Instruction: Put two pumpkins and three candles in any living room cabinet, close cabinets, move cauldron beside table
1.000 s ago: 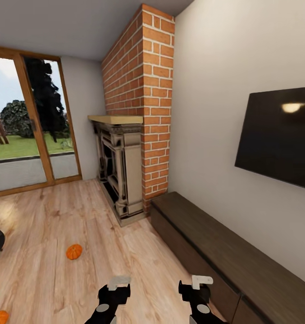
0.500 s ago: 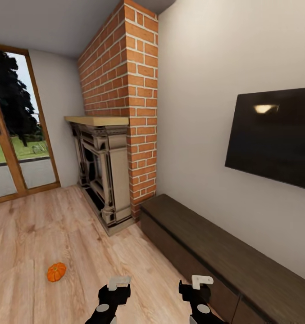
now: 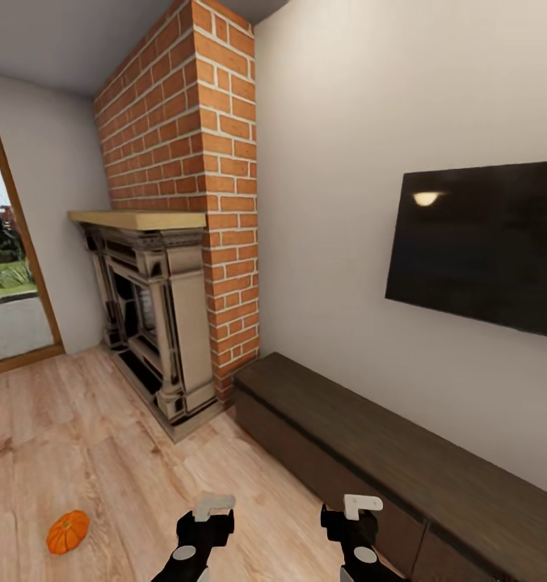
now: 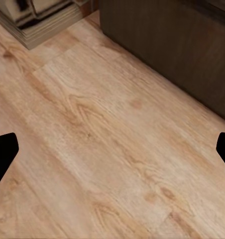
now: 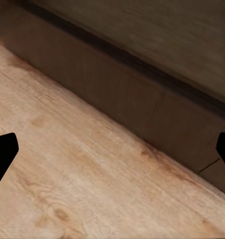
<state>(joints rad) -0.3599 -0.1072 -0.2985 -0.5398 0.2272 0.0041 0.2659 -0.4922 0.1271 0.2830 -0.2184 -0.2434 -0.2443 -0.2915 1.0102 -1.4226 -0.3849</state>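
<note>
Light wood-plank floor (image 3: 103, 436) is spreading across the living room, and one bright orange pumpkin (image 3: 68, 531) is lying on it at about 8 o'clock in the head view, well apart from everything else. Along the white wall from 5 o'clock up toward the centre, the cabinet (image 3: 370, 453) is sitting with its dark drawer fronts flush and closed; its brown front is also showing in the left wrist view (image 4: 177, 45) and the right wrist view (image 5: 117, 94).

At 6 o'clock the left gripper (image 3: 212, 508) and the right gripper (image 3: 360, 507) are hanging above the planks, holding nothing. In each wrist view the dark fingertips (image 4: 3, 152) (image 5: 3, 152) are sitting at opposite edges, so both jaws are spread wide.

Beyond the cabinet's far end, a brick chimney (image 3: 192, 186) is rising over a stone fireplace (image 3: 156, 323). On the wall at 3 o'clock a black TV (image 3: 483, 242) is hanging. At 9 o'clock a glass door (image 3: 2, 307) is showing grass outside.
</note>
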